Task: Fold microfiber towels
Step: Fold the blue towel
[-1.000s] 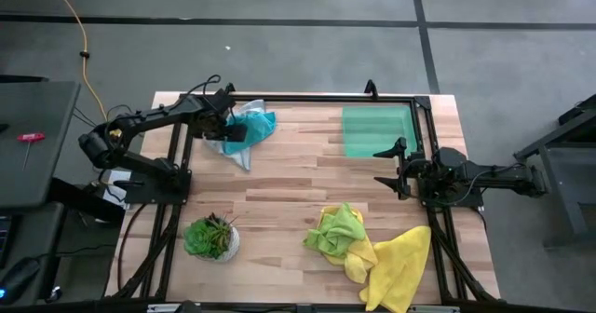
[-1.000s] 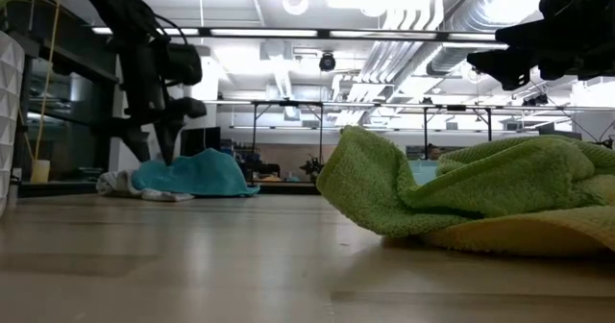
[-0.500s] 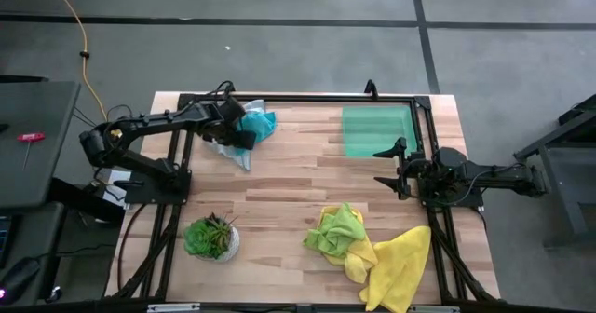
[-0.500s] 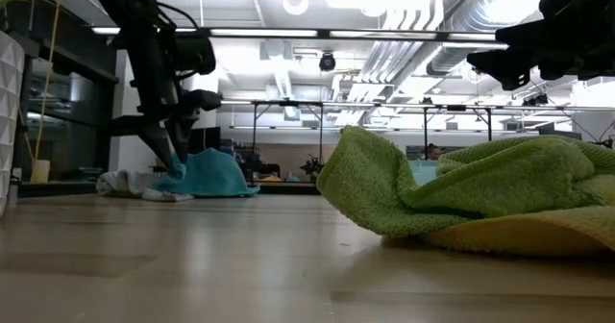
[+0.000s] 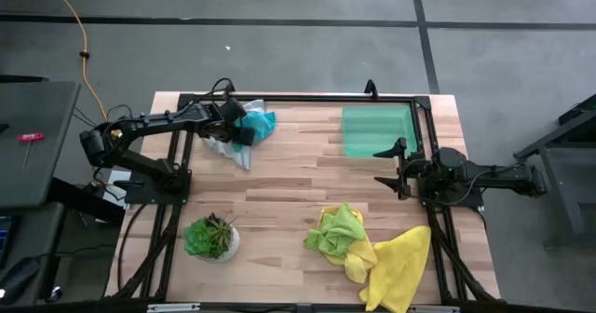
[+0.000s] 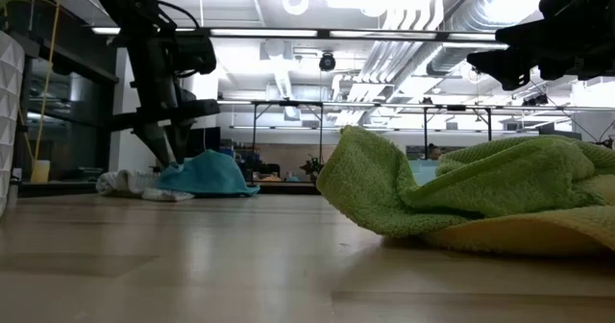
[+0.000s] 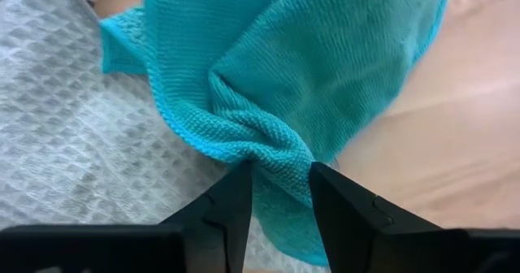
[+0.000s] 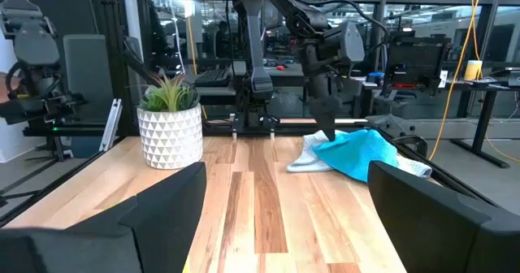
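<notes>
A teal towel (image 5: 261, 124) lies crumpled at the table's far left, partly on a pale grey-white towel (image 5: 222, 146) that shows beside it (image 7: 65, 143). My left gripper (image 5: 238, 132) points steeply down at the teal towel's left side (image 6: 171, 161) and is part open above it. A lime green towel (image 5: 337, 229) lies bunched on a yellow towel (image 5: 396, 268) at the near right. My right gripper (image 5: 386, 167) hangs level and open above the table's right side, touching nothing. My left gripper (image 7: 280, 171) is not holding the teal towel; beneath its two fingers lies a bunched ridge, a gathered fold of more than one layer. The fingers come from above, slanting down. The towel lies slack on the table and on the grey-white towel.
A flat green tray (image 5: 377, 129) lies at the far right. A potted plant (image 5: 212, 237) in a white pot stands at the near left. A black frame (image 5: 298, 98) runs along the table's far edge. Bare wood (image 5: 298, 178) spans the middle.
My left gripper has swung a little toward the table's right and near side, tipping slightly, above the left side of the teal towel. Over the last half second it has kept moving. The towels lie where they were.
</notes>
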